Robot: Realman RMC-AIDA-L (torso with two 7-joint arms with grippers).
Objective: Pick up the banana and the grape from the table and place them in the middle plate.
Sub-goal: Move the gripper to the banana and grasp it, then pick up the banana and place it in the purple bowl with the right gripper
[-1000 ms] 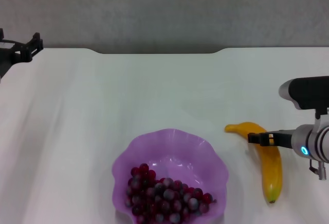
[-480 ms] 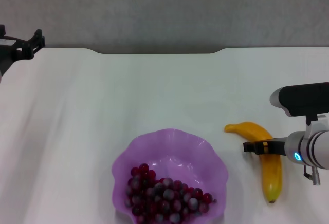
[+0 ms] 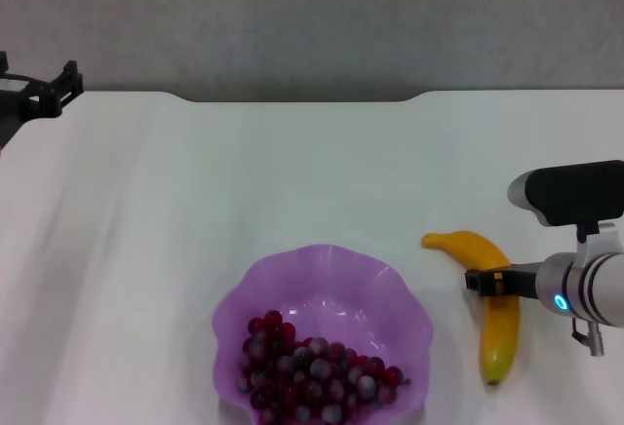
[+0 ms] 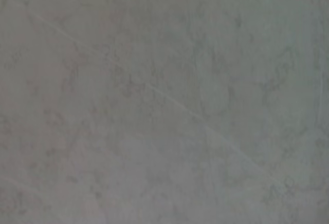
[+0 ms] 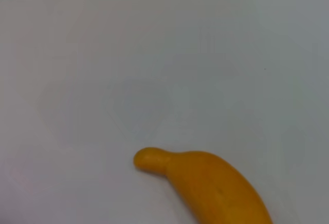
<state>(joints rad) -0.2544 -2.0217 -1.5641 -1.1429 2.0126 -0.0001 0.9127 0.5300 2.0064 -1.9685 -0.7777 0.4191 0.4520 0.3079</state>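
The yellow banana [image 3: 499, 337] lies on the white table [image 3: 292, 172] right of the middle plate [image 3: 327, 252], a purple bowl with a wavy rim. My right gripper [image 3: 485, 282] is across the banana's middle, closing on it. In the right wrist view the banana [image 5: 216, 188] and its stem end show against the white tabletop. The grape [image 3: 314, 368], a dark red bunch, rests inside the plate at its near side. My left gripper [image 3: 41, 94] is parked at the table's far left corner.
The table's far edge has a notched section [image 3: 302, 99] with a grey wall behind it. The left wrist view shows only a grey surface [image 4: 164, 100]. White tabletop stretches left of and beyond the plate.
My right gripper came down onto the banana's middle. The banana has since shifted left and turned, its lower tip swinging toward the plate. The left arm stayed put.
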